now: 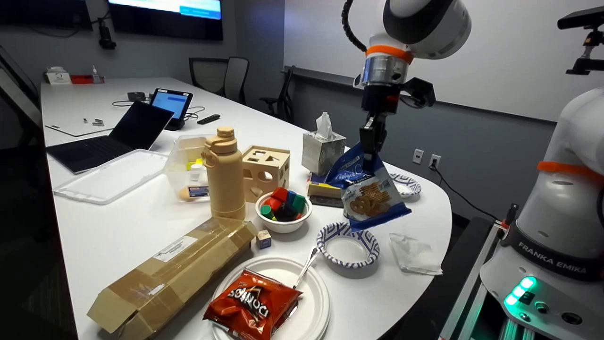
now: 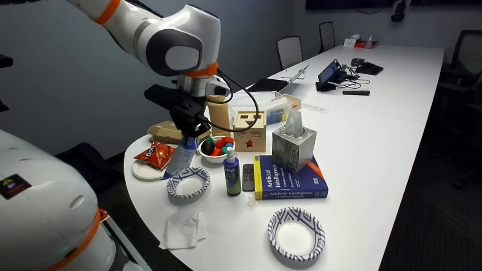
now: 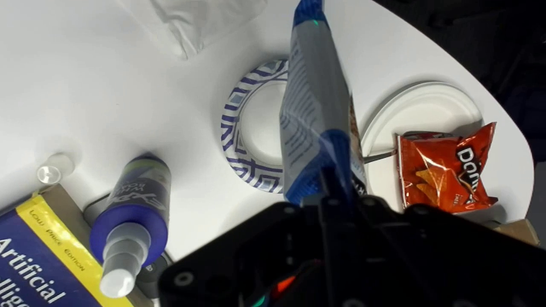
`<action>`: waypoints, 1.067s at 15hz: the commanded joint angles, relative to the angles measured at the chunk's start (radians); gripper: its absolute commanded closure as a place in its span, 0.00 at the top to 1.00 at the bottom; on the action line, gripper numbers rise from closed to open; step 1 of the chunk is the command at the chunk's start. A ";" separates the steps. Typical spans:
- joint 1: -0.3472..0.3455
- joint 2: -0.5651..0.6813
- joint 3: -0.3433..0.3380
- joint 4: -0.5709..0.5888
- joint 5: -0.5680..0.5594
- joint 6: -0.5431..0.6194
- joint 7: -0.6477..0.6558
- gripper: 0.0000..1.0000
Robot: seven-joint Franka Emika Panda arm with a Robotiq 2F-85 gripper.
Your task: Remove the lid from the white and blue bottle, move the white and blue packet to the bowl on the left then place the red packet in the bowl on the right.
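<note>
My gripper [image 1: 371, 158] is shut on the top of the white and blue packet [image 1: 373, 200], which hangs tilted over the table. In the wrist view the packet [image 3: 313, 106] covers part of a patterned bowl [image 3: 232, 132]; whether it touches the rim I cannot tell. A further patterned bowl [image 2: 296, 259] stands beyond the book. The red packet [image 1: 255, 304] rests on a white plate [image 1: 321, 302]. A purple-blue spray bottle with a white nozzle [image 2: 232, 175], seemingly the white and blue bottle, stands upright without its cap. A small clear lid [image 2: 252, 200] lies beside the book.
A tissue box [image 2: 293, 146] sits on a blue book [image 2: 290, 182], with a dark remote [image 2: 248, 177] alongside. Nearby are a bowl of coloured blocks [image 1: 283, 226], a wooden shape cube [image 1: 266, 172], a tan flask [image 1: 225, 179], a cardboard box [image 1: 174, 274] and a napkin [image 1: 415, 255].
</note>
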 commanded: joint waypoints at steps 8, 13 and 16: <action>0.046 0.207 0.055 0.014 0.069 0.207 -0.063 0.00; 0.035 0.228 0.078 0.006 0.034 0.294 -0.035 0.27; 0.041 0.206 0.078 0.007 0.043 0.292 -0.044 0.47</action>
